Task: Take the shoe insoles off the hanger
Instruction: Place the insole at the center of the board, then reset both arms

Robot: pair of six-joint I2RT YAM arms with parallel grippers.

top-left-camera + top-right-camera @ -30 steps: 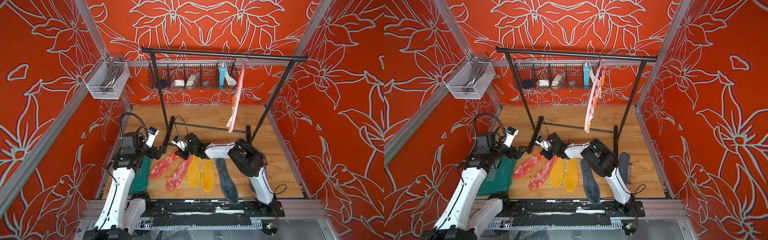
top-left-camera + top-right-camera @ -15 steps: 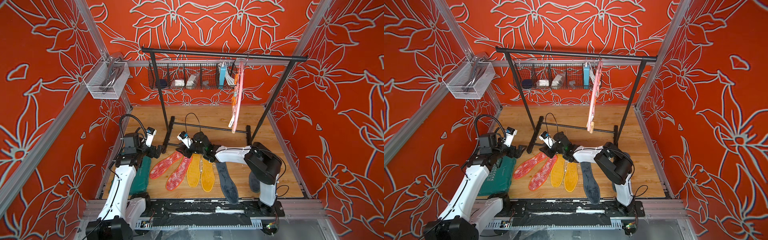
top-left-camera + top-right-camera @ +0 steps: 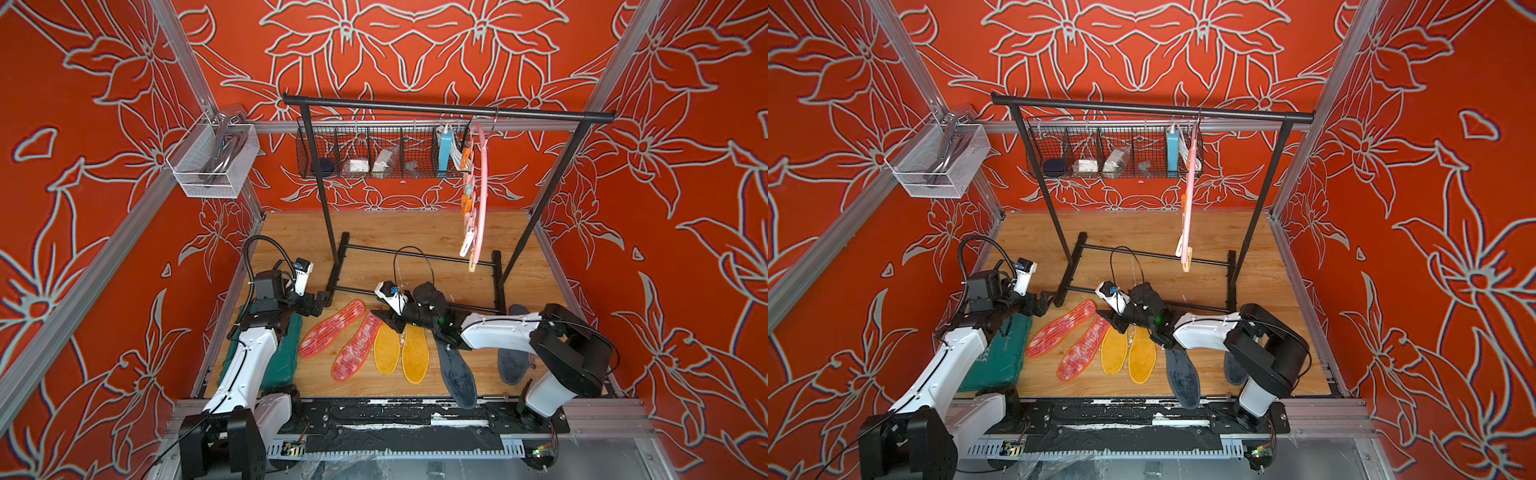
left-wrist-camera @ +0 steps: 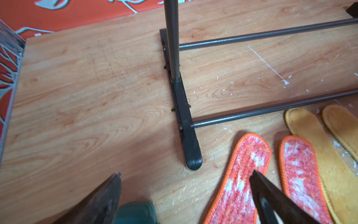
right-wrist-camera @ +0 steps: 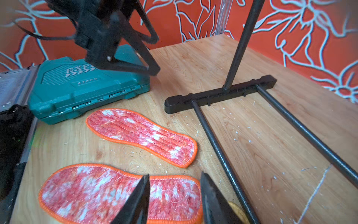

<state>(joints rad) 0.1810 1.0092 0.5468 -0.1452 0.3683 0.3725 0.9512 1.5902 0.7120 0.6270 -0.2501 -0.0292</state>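
Shoe insoles (image 3: 414,353): all six lie flat on the worktop (image 3: 415,232), in a row at 6 o'clock of the rack (image 3: 449,109): red-pink pair (image 3: 332,328), yellow pair (image 3: 386,349), dark grey pair (image 3: 457,374).
Hanger (image 3: 483,187): on the rack's top bar near its 3 o'clock end, carrying clothespins only.
Right tool (image 5: 175,176): jaws apart, nothing between them, low over the 1 o'clock end of a red-pink insole.
Left tool (image 4: 186,173): jaws wide apart, empty, beside the rack's foot.
Deciding relation: the hanger lies at 1 o'clock from the right tool, high above and well apart; the right arm is nearer.
Long axis: that red-pink insole runs from 7 to 1 o'clock in both top views.
View difference: the right wrist view shows the gap between the jaws and the green case (image 5: 87,85); only the top views show the hanger.
Judgement: nothing seems left to unclip; the task looks finished.
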